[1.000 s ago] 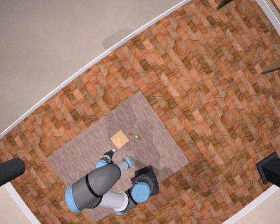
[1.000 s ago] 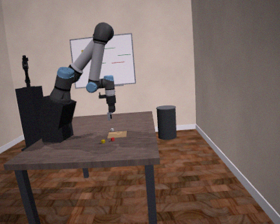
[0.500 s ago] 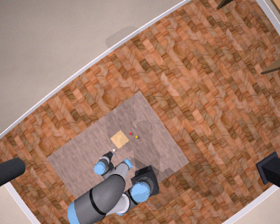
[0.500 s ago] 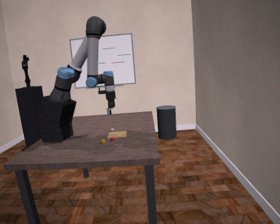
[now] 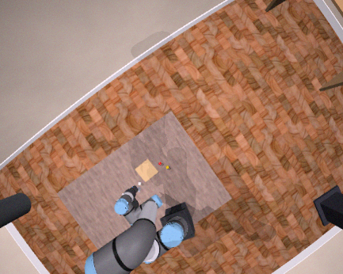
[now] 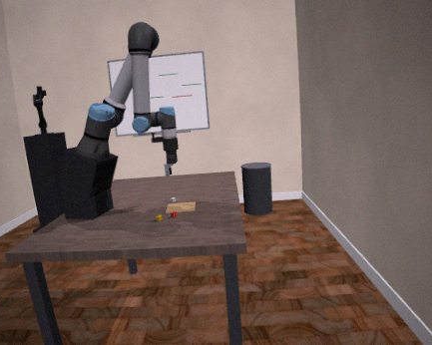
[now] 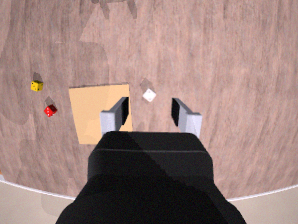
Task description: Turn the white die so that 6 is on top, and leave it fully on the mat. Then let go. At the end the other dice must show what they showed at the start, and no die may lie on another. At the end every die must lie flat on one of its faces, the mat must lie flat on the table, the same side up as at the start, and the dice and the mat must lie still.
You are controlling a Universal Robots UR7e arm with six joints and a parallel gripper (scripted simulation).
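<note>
White die [image 5: 139, 184] [image 6: 173, 199] [image 7: 149, 95] just beside mat [image 5: 146, 170] [image 6: 181, 207] [image 7: 95, 112]

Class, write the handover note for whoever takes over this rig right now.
Gripper: open and empty, above the table.
White die: on the table beside the mat, not on it; its top number is too small to read surely.
Red die and yellow die: off the mat, across from the white one.
Done: no placement on the mat.
Left: get 6 on top, set the white die fully on the mat, release.
</note>
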